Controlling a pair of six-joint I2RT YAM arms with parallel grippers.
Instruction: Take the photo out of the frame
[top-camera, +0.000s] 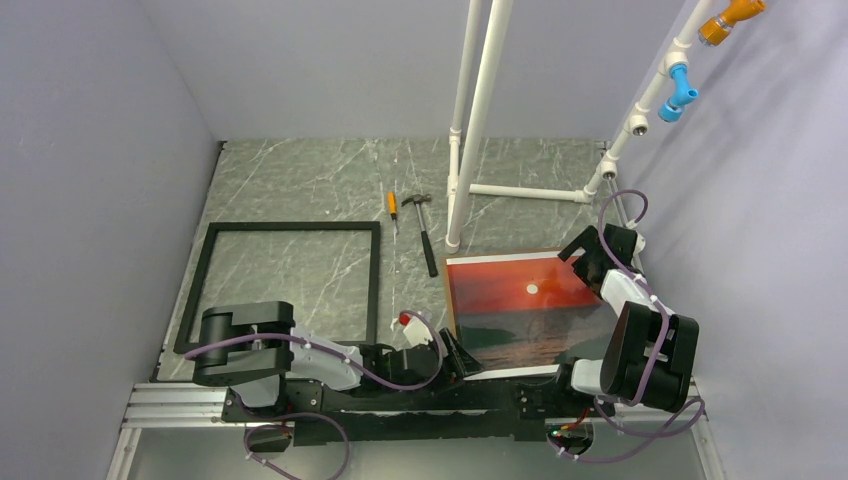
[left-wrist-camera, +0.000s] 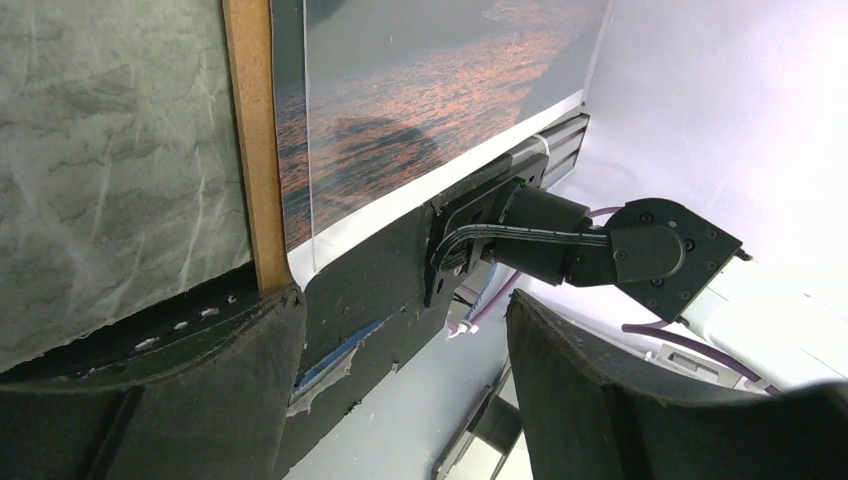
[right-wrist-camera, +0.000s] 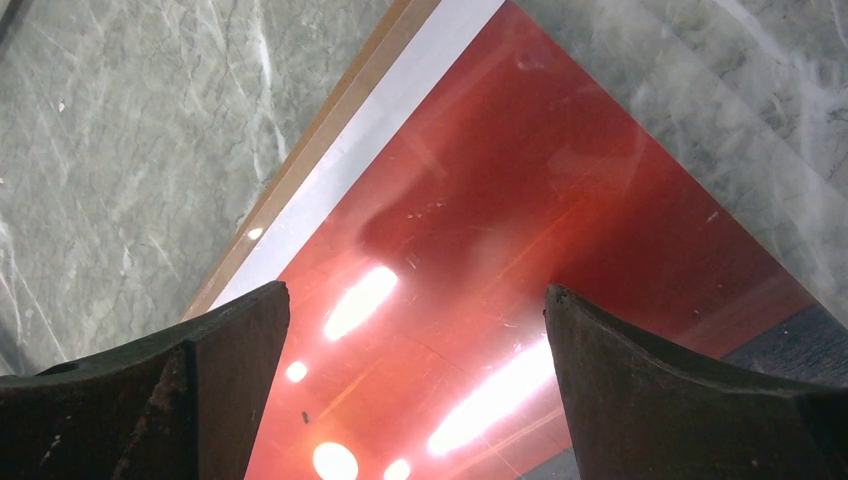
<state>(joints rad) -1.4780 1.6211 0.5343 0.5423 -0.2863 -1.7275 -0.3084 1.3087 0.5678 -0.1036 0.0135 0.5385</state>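
Observation:
The photo (top-camera: 525, 310) lies face up on the table at right, red sky and white sun toward the far side, dark sea nearer me. A clear glossy sheet seems to lie over it. The black frame (top-camera: 375, 280) lies flat at left, apart from the photo, with bare table inside it. My left gripper (top-camera: 458, 352) is open at the photo's near left corner. In the left wrist view its left finger (left-wrist-camera: 200, 400) sits against the brown board edge (left-wrist-camera: 255, 150). My right gripper (top-camera: 578, 250) is open over the photo's far right corner (right-wrist-camera: 520, 200), holding nothing.
A black-handled hammer (top-camera: 425, 235) and an orange screwdriver (top-camera: 393, 208) lie behind the photo, between it and the frame. White pipe uprights (top-camera: 470, 130) stand at the back centre and right. A small red and white item (top-camera: 405, 320) sits by the left arm. Grey walls stand on both sides.

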